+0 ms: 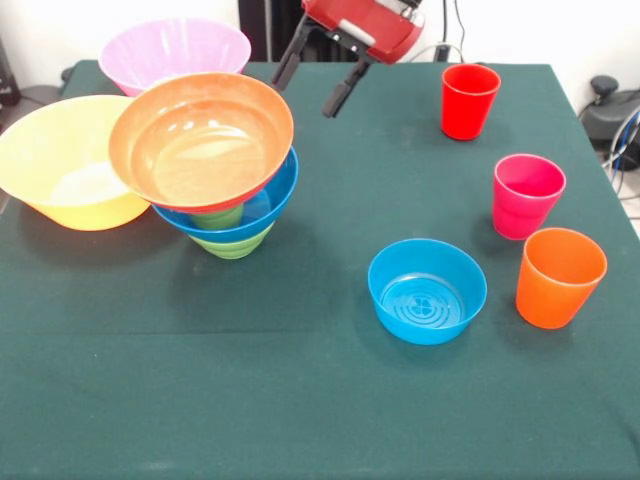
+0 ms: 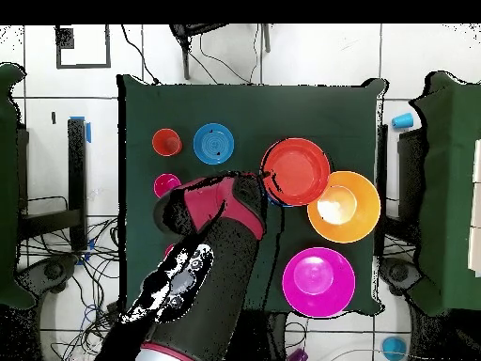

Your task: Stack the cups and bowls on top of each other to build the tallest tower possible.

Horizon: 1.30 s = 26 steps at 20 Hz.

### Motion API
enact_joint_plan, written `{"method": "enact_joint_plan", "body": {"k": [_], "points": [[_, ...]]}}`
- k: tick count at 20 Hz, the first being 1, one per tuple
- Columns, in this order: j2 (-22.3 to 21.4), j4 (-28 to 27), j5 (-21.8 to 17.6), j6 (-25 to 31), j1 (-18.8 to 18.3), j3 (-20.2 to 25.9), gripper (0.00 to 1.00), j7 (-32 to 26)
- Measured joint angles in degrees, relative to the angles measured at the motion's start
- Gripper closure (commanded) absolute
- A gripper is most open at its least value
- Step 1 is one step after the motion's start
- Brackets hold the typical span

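Red-shelled and empty, the hand (image 1: 312,72) hangs released, its 2 dark fingers (image 1: 340,95) spread, just beside the tower (image 1: 215,170): a shallow orange-red bowl (image 1: 200,140) tilted on a green piece in the wide blue bowl (image 1: 262,212) over the small green bowl (image 1: 232,243). Off to the side stand 3 cups, red (image 1: 469,100), magenta-pink (image 1: 526,194) and orange (image 1: 559,276), with the small translucent blue bowl (image 1: 427,290) near them on the bench (image 1: 300,400). Glossy thin plastic like this looks light, stiff and slippery; I'd pinch a cup across its rim wall.

free: table centre and near edge (image 1: 300,400) | blocked: tower (image 1: 215,165) left, 3 cups (image 1: 527,195) right
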Motion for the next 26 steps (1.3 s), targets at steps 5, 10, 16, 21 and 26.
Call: {"method": "enact_joint_plan", "body": {"k": [5, 10, 16, 21, 26], "points": [[-1.1, 0.0, 0.0, 2.6, 0.3, 0.0, 0.00, 0.0], [-2.1, 0.0, 0.0, 4.7, 0.7, 0.0, 0.00, 0.0], [-2.4, 0.0, 0.0, 4.7, 0.4, 0.8, 0.00, 0.0], [-2.4, 0.0, 0.2, 4.7, -0.9, 3.3, 0.00, 0.0], [-2.9, 0.0, 0.3, 4.7, -2.5, 6.0, 0.00, 0.0]]}}
